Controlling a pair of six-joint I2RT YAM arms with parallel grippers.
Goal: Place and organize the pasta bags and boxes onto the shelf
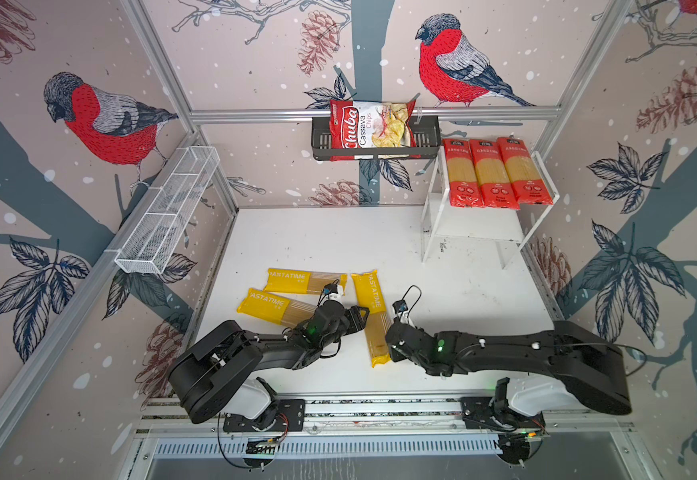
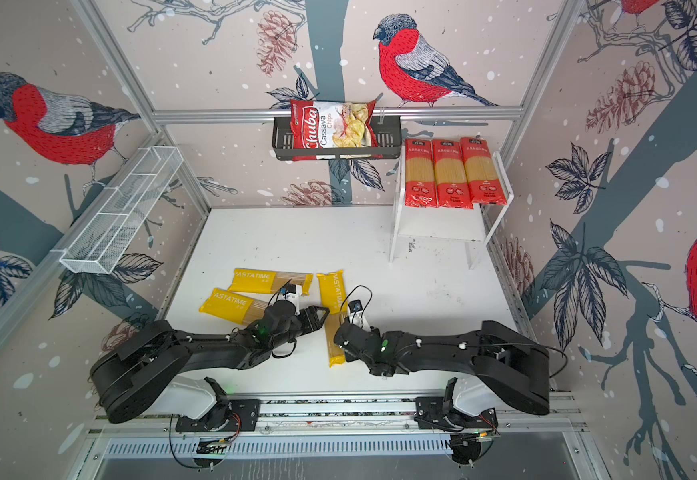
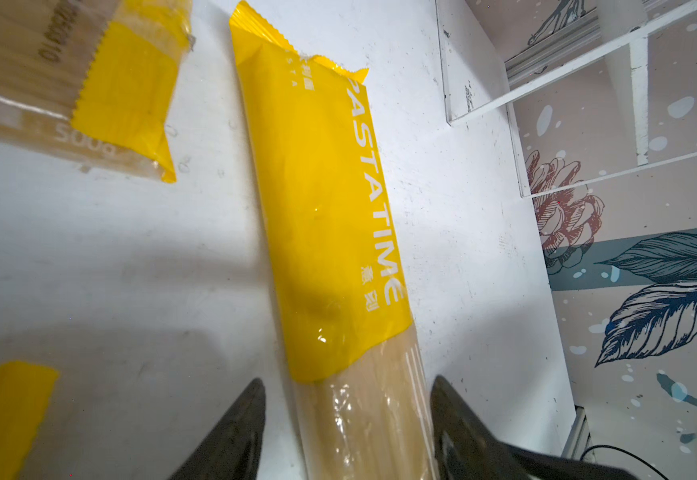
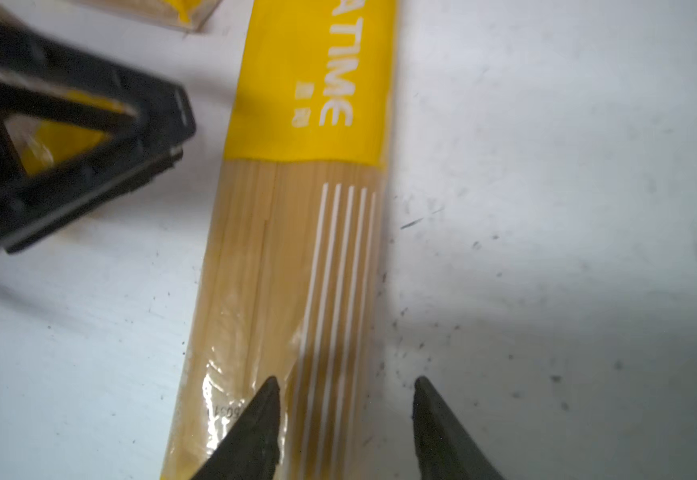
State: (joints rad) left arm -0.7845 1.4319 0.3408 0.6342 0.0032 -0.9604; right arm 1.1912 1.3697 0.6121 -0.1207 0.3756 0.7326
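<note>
red packs (image 1: pixel 494 172): three flat atop shelf (image 1: pixel 548 178) | yellow packs (image 1: pixel 369 299): three lying on table (image 1: pixel 317 232)

A robot lab's enclosed test cell: aluminium frame (image 1: pixel 255 114), bird-print walls (image 1: pixel 255 54), a white counter (image 1: pixel 317 241), left arm (image 1: pixel 272 349) and right arm (image 1: pixel 505 353) bolted to a front rail (image 1: pixel 380 409).

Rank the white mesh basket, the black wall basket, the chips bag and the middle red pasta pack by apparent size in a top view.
1. white mesh basket and black wall basket: look alike, too close to rank
2. chips bag
3. middle red pasta pack, smallest
</note>
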